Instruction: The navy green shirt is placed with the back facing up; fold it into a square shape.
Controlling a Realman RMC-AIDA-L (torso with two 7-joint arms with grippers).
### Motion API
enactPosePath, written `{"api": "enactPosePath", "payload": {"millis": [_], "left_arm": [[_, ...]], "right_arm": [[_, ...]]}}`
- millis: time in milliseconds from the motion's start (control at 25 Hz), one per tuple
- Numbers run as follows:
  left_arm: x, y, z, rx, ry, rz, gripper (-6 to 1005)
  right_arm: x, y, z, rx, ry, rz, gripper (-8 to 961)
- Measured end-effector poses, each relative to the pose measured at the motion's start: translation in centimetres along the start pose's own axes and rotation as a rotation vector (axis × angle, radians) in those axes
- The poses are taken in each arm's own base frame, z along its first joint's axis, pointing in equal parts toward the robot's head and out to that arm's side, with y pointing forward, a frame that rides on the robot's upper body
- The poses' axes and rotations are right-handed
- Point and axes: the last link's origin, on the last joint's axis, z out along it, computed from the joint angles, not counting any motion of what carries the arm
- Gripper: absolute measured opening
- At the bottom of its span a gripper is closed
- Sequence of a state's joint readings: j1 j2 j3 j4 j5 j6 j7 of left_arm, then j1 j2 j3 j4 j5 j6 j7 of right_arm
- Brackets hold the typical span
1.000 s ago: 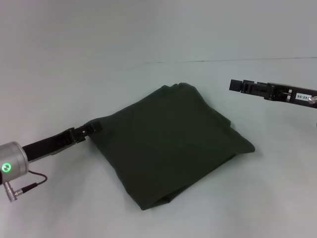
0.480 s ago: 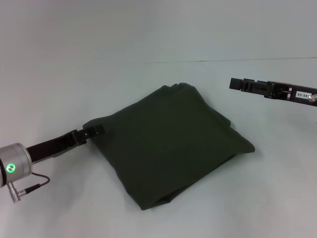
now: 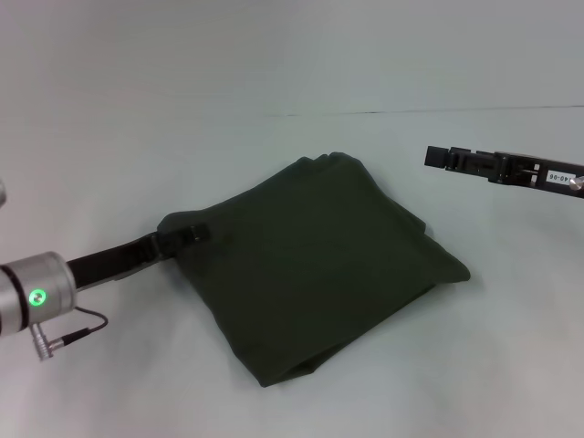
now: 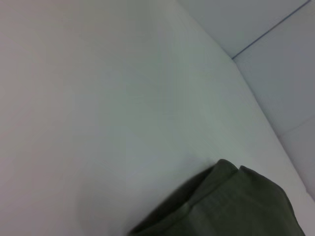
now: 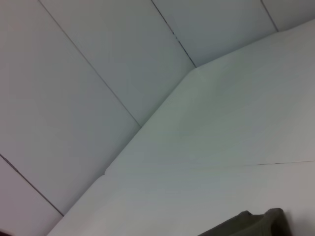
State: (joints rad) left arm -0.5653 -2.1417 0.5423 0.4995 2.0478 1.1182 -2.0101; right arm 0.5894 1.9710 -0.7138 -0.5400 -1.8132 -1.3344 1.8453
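You are dealing with the navy green shirt, which lies near the middle of the white table as a stacked, roughly square bundle set cornerwise to the robot. Judge it soft, limp and light: it will sag from any single pinch, and the upper layers can slide over the lower ones if dragged. The layered edges show plainly at the far corner and along the near right edge, where folds stand slightly proud. Take hold, if you must, at a corner or folded edge through all layers, not on the flat middle, where only the top layer would lift.

The left gripper lies low and nearly level, reaching in from the robot's left, its tip at the shirt's left corner and over the cloth's edge. You cannot tell from these views whether its fingers are spread or pinching the cloth; dark parts merge with dark fabric. The left wrist view shows only a folded corner of the shirt, bare table and grey panels beyond its edge.

The right gripper hangs level, well apart from the shirt on the robot's right, holding nothing; whether its fingers are parted cannot be told.

The fold looks largely complete; only squaring of edges appears outstanding.
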Motion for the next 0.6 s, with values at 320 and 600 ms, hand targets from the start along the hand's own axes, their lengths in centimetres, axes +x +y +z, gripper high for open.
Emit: {"api": "enactPosePath", "payload": {"millis": [320, 600], "left_arm": [[0.19, 0.26, 0.6, 0.009, -0.012, 0.018, 869], [0.93, -0.62, 0.4, 0.07, 0.021, 0.05, 750]], "right_arm": [[0.27, -0.06, -0.06, 0.003, 0.003, 0.004, 774], [0.4, -0.06, -0.06, 0.004, 0.006, 0.005, 767]]}}
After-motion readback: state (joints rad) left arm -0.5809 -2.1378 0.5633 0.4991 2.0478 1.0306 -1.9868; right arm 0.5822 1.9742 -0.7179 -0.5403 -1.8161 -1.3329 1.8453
